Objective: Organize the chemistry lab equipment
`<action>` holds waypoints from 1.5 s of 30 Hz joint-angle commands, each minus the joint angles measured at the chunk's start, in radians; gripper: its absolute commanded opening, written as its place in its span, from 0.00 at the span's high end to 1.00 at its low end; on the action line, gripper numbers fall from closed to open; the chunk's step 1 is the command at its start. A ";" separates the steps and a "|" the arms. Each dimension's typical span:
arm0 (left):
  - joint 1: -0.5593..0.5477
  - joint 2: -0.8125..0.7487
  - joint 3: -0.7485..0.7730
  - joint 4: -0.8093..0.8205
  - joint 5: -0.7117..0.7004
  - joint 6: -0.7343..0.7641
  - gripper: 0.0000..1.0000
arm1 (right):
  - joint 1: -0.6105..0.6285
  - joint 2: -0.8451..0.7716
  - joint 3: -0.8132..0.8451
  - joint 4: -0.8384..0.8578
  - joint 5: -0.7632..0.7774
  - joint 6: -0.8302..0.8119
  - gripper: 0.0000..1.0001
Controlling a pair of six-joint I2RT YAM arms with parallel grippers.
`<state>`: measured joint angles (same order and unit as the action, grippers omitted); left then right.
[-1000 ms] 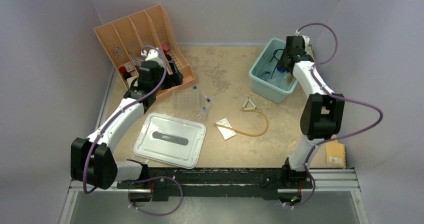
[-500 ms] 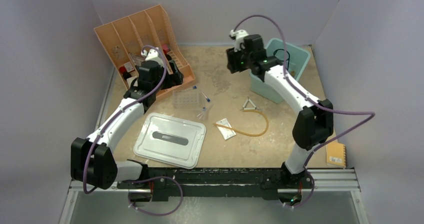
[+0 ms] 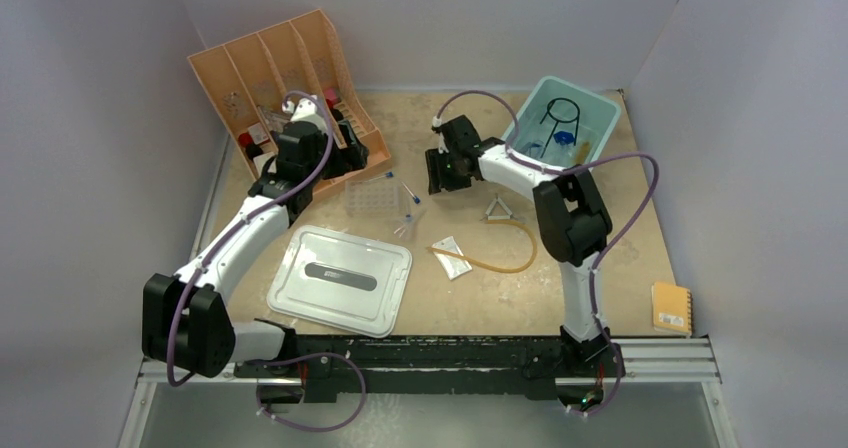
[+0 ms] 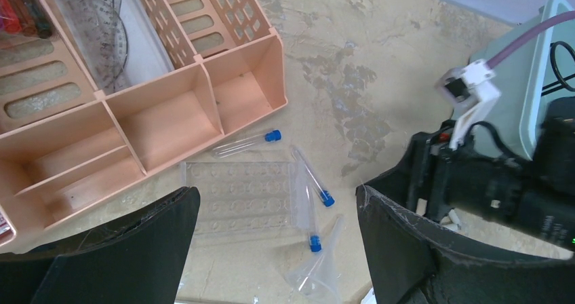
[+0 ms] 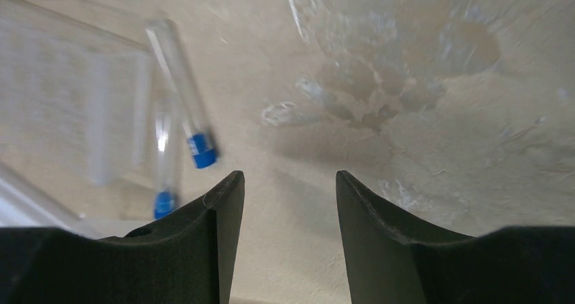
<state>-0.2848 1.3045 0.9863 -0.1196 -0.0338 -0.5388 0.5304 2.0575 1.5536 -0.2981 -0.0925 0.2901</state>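
A clear tube rack (image 3: 368,200) lies flat on the table, with three blue-capped thin tubes (image 3: 410,193) and a clear funnel (image 4: 319,270) loose beside it. My left gripper (image 3: 322,164) hovers open and empty above the rack (image 4: 241,199). My right gripper (image 3: 432,178) is open and empty, low over bare table just right of the tubes (image 5: 183,90). The wire triangle (image 3: 498,208), amber hose (image 3: 505,258) and small white packet (image 3: 453,256) lie mid-table. The black wire ring (image 3: 562,113) and blue tools (image 3: 567,138) lie in the teal bin (image 3: 521,164).
The peach slotted organizer (image 3: 270,63) stands at the back left, close behind my left gripper. A pale grey lid (image 3: 340,278) lies at the front left. A small orange notebook (image 3: 670,308) lies at the front right. The right arm (image 4: 488,188) shows in the left wrist view.
My right arm has swung from over the teal bin leftward and down to the table near the tubes. My left arm has not moved.
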 commanded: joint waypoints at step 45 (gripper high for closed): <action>-0.155 0.235 -0.086 0.062 0.261 -0.359 0.32 | 0.133 -0.017 -0.059 -0.109 0.124 0.193 0.45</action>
<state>-0.3996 1.5261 0.8852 -0.1101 0.2173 -0.7982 0.6655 2.0811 1.5150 -0.3771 0.0509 0.4084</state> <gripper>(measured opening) 0.700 0.563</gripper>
